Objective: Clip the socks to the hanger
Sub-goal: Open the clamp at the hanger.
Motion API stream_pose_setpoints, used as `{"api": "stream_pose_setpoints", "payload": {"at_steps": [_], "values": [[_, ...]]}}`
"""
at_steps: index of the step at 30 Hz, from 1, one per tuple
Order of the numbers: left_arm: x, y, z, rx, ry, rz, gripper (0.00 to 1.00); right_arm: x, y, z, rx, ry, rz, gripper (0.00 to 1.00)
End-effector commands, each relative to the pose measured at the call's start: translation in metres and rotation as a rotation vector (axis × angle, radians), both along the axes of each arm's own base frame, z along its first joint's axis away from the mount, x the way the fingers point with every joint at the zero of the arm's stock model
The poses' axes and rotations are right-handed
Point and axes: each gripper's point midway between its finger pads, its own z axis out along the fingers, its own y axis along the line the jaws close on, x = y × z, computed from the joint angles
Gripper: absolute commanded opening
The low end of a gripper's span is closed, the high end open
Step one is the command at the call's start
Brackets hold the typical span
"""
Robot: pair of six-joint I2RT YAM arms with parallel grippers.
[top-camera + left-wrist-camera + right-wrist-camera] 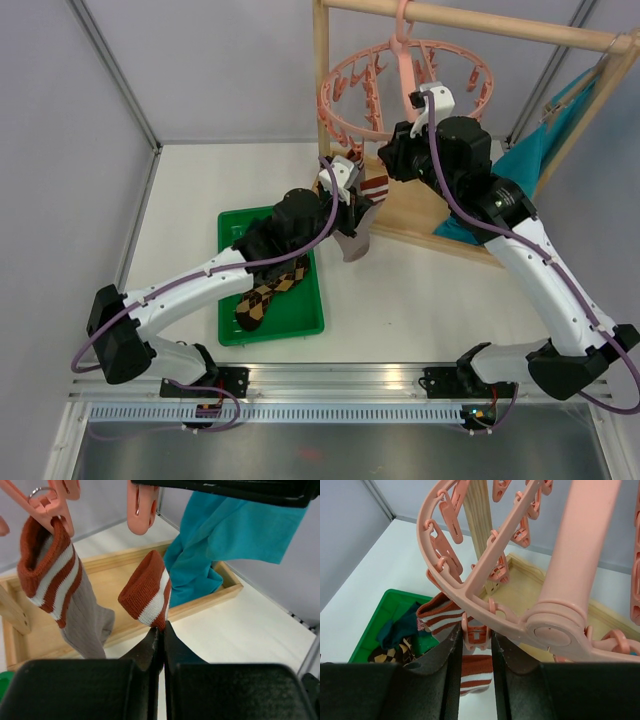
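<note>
We find L gripper (pixel 161 645) pinching striped sock (pixel 147 592) at cuff, R gripper (pixel 475 650) squeezing clip peg (pixel 476 632) on hanger (pixel 485 565). Risk: cuff sits below peg mouth; early R release shuts peg w/o fabric.

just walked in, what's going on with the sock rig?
The left gripper is shut on a striped-cuff sock, holding its cuff up under the pink hanger. The right gripper is squeezing a peg on the ring, apparently to open it for that cuff. A matching sock already hangs clipped alongside. The argyle sock and dark teal sock lie in the green tray.
</note>
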Motion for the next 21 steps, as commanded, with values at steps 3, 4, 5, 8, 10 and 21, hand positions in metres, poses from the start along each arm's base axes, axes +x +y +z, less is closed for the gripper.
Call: {"api": "stream_pose_setpoints", "payload": {"at_steps": [3,4,5,8,10,21], "values": [[0.015,0.005,0.034,0.005,-0.189,0.054,0.02,0.011,0.009,0.024,0.08,-0.043,-0.007,0.0],[0.018,0.006,0.034,0.004,-0.2,0.067,0.02,0.012,0.01,0.025,0.084,-0.04,-0.014,0.0],[0.022,0.008,0.033,0.009,-0.205,0.092,0.02,0.013,0.009,0.024,0.083,-0.032,-0.02,0.0],[0.027,0.009,0.031,0.031,-0.248,0.111,0.02,0.014,0.009,0.025,0.102,-0.016,-0.034,0.0],[0.029,0.008,0.03,0.041,-0.258,0.114,0.02,0.016,0.009,0.025,0.109,-0.007,-0.045,0.0],[0.041,0.019,0.022,0.087,-0.307,0.198,0.02,0.016,0.008,0.02,0.105,0.011,-0.056,0.0]]}}
